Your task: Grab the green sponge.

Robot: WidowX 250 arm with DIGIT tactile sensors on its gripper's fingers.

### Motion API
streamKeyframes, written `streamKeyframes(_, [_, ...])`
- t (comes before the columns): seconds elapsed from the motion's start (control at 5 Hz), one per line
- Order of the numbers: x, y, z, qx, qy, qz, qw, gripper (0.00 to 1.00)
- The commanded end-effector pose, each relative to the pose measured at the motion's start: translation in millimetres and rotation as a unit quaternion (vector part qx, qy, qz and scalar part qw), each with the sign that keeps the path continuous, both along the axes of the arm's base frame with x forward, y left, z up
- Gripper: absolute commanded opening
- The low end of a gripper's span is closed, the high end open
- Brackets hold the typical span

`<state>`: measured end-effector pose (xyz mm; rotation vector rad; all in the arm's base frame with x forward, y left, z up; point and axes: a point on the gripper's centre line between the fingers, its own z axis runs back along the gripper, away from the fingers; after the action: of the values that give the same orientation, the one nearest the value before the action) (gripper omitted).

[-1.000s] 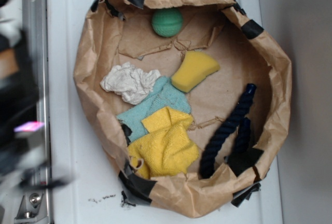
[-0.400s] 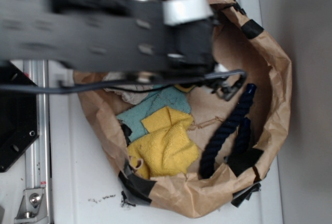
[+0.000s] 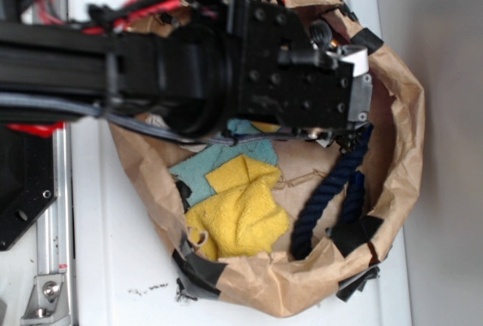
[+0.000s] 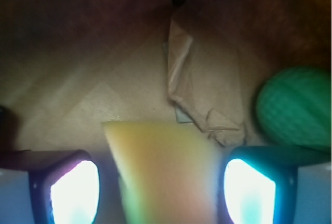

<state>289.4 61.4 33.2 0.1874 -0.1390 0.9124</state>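
Exterior looks straight down; wrist peers close inside the same paper bag (image 3: 404,115).

One green sponge (image 4: 296,111), one yellow sponge (image 4: 163,172), one yellow towel (image 3: 243,211), one teal cloth (image 3: 198,171), one dark blue rope (image 3: 328,190), all sat in one brown paper bag (image 3: 400,115)

White tabletop (image 3: 121,266) carries one rolled-down brown paper bag (image 3: 400,145), patched with black tape, resting directly on it.

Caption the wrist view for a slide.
Open end effector straddles a yellow sponge on brown paper; the green sponge sits off to the right.
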Motion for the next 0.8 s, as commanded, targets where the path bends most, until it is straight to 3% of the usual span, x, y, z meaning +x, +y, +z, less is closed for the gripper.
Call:
streamKeyframes(0.0, [-10, 11, 59, -0.015, -0.038, -0.045, 0.998, 0.0])
streamKeyframes(0.2, [-21, 16, 107, -0.057, -0.101, -0.128, 0.985, 0.0])
streamKeyframes(0.4, [-37, 25, 153, -0.103, -0.165, -0.213, 0.958, 0.0])
streamKeyframes(0.6, [-29, 13, 193, -0.09, -0.125, -0.292, 0.944, 0.0])
